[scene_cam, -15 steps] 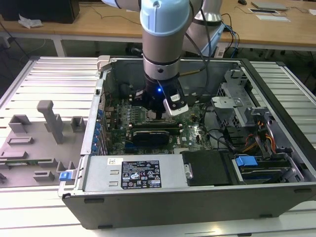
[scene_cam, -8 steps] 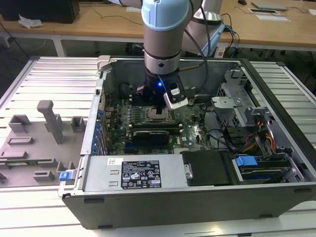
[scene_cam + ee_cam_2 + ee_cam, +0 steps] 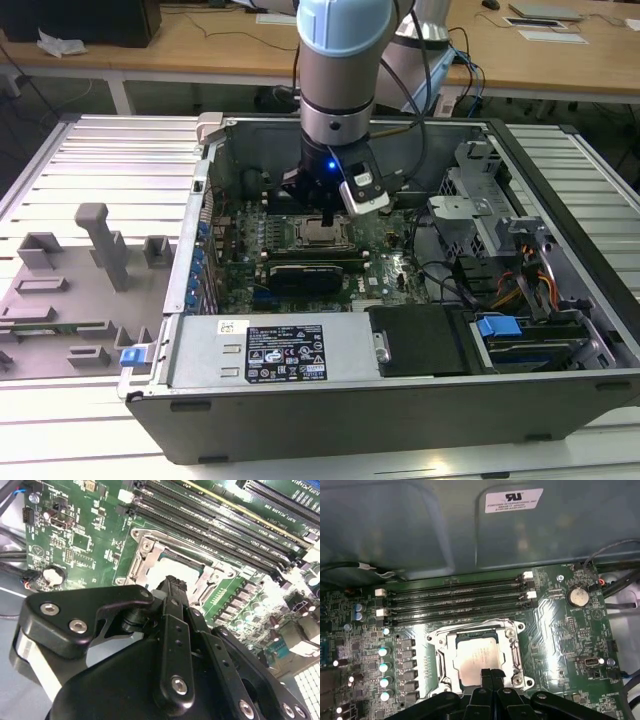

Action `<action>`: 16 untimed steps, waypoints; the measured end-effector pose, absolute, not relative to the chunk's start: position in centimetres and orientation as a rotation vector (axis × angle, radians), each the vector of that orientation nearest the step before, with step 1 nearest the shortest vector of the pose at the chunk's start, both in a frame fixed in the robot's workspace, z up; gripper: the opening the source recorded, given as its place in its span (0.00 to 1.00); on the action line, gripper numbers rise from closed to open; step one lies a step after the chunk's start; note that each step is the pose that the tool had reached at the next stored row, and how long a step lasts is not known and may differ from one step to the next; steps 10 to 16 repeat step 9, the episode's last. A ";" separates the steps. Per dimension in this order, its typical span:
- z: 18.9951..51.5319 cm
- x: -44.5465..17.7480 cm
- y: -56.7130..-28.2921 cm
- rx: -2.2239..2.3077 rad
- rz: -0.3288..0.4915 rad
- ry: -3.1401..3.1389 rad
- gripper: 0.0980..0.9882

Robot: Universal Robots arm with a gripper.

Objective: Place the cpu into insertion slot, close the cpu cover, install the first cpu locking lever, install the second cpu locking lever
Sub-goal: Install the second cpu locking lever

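The black two-fingered gripper hangs directly over the square black-rimmed insertion slot of the green motherboard, its fingertips pressed together with nothing between them. Just beneath the tips lies the flat square cpu with its pale silvery metal top, seated in the slot. The thin dull-silver cpu cover frame lies around it. Long black parallel memory slots run just beside the socket, inside the open grey computer case.

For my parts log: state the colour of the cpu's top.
Pale silvery metal; the cpu shows best in the first wrist view, framed by the cpu cover.
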State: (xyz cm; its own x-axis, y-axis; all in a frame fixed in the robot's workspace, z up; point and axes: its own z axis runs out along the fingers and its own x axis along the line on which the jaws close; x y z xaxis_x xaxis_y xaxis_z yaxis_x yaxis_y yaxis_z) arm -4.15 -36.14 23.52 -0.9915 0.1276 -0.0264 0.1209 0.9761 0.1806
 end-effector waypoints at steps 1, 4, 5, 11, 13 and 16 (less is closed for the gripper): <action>23.5 -4.1 -36.1 0.194 0.278 3.085 0.01; 23.5 -4.2 -36.1 0.194 0.278 3.085 0.01; 23.5 -4.2 -36.1 0.194 0.278 3.085 0.01; 23.5 -4.2 -36.1 0.194 0.278 3.085 0.01; 23.5 -4.2 -36.1 0.194 0.278 3.085 0.01; 23.5 -4.2 -36.1 0.194 0.278 3.085 0.01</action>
